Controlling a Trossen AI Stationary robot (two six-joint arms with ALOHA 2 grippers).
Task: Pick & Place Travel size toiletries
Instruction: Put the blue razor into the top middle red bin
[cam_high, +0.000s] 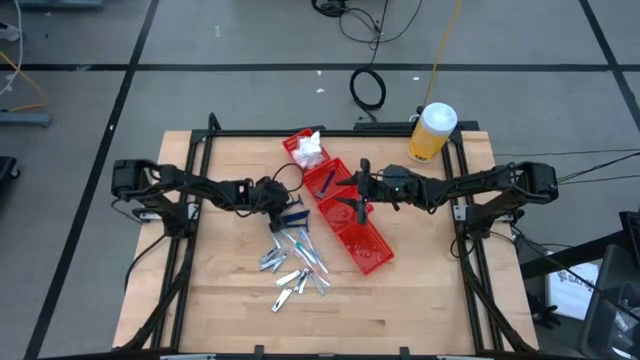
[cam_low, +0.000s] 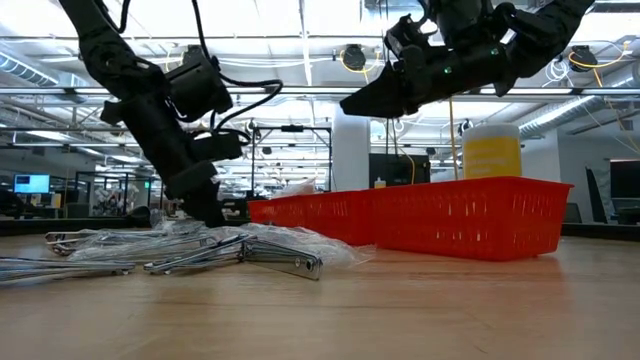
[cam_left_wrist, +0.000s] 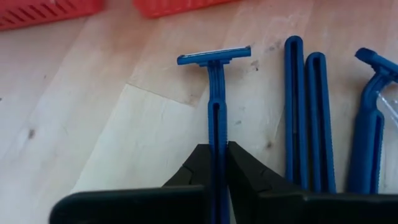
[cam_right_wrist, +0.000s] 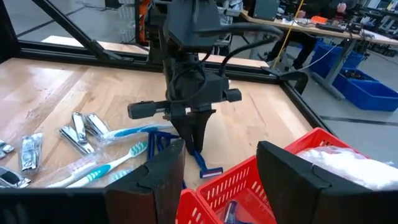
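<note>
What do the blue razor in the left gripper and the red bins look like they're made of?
Blue razor, clamped in the left gripper: seemingly moulded plastic, smooth with a slight sheen, its handle slotted. Red bins: likely rigid plastic, with slatted lattice walls that show light through.

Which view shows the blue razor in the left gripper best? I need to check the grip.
The left wrist view: the blue razor stands large in the middle, handle pinched by the shut left gripper. The right wrist view shows the razor small, the high view only a blue patch; in the low view I cannot make it out.
</note>
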